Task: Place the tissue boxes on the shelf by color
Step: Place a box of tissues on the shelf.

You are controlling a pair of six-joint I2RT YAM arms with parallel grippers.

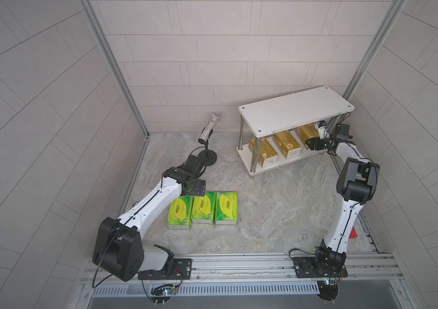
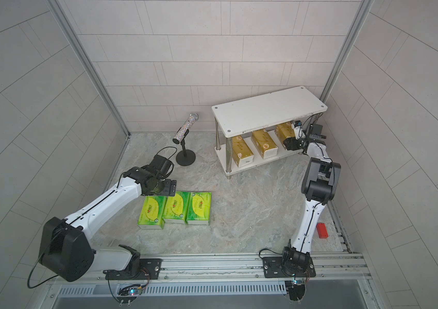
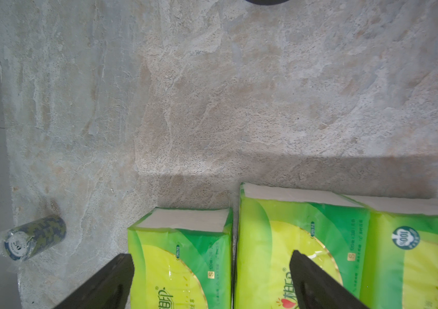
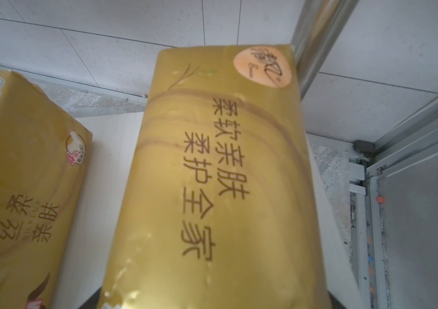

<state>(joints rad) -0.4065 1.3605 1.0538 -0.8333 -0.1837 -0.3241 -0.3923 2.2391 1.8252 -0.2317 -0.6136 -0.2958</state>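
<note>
- Both top views are lit evenly and softly from overhead; wall seams (image 1: 38,57) run straight toward the frame edges.
- Just ahead of the left gripper (image 3: 211,255), a broad soft shadow (image 3: 319,171) is cast across the marble floor (image 3: 212,93); its fingers (image 3: 317,283) are rendered dark and blurred.
- The gold pack (image 4: 212,187) before the right wrist camera is dimly lit, softened at its near end.

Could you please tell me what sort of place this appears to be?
Likely a robot lab cell, not a real room: a left arm and right arm bolted to a metal rail, and tile-print wall panels in aluminium framing.
</note>
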